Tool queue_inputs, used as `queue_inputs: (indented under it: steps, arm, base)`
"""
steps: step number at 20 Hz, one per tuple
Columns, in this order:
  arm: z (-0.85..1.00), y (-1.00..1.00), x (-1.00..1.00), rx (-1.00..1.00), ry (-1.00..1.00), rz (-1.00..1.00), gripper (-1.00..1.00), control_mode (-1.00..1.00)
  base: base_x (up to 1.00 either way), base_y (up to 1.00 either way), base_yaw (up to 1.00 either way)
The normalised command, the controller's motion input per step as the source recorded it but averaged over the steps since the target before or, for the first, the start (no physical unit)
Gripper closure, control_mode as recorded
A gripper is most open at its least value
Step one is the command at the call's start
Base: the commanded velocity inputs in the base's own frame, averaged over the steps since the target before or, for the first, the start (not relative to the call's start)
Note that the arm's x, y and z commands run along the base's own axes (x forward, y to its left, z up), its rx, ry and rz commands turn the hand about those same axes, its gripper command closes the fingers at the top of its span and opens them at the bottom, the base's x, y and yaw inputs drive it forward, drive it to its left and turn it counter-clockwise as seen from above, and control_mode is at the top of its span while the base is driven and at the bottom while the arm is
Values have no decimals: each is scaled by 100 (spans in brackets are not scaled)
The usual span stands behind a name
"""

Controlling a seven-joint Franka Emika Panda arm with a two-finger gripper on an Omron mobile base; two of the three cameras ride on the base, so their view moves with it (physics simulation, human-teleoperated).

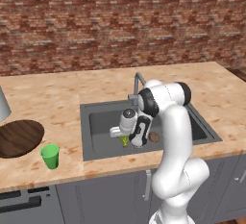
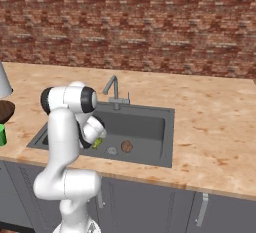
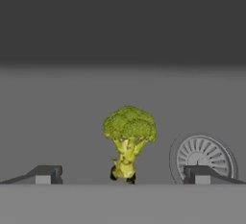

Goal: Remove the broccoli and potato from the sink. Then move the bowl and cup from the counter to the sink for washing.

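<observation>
My gripper is down inside the dark grey sink, open, with one fingertip on each side of the broccoli. The broccoli lies on its side on the sink floor, a yellow-green floret on a pale stem, untouched by the fingers. In the left base view the broccoli peeks out under the hand, and the brown potato lies just right of it. The potato sits beside the drain. The wooden bowl and the green cup rest on the counter left of the sink.
The grey faucet rises at the sink's back rim, close behind my arm. A tall pale vessel stands at the far left of the counter. The drain lies behind the right fingertip. A brick wall backs the counter.
</observation>
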Motion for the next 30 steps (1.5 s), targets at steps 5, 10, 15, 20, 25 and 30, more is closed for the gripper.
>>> queue_inputs:
  steps: [5,10,15,20,25,30]
  arm:
    - [-8,-10,19,0,0,0,-100,-100]
    - [-9,-8,17,0,1,0,-100,-100]
    - [-9,-7,14,0,6,0,-100,-100]
    - [-11,0,12,0,7,0,-100,-100]
    - [-7,0,15,0,2,0,-100,-100]
    - [-7,0,15,0,0,0,-100,-100]
  base:
    - [0,0,0]
    - [0,0,0]
    - [0,0,0]
    - [0,0,0]
    - [0,0,0]
    - [0,0,0]
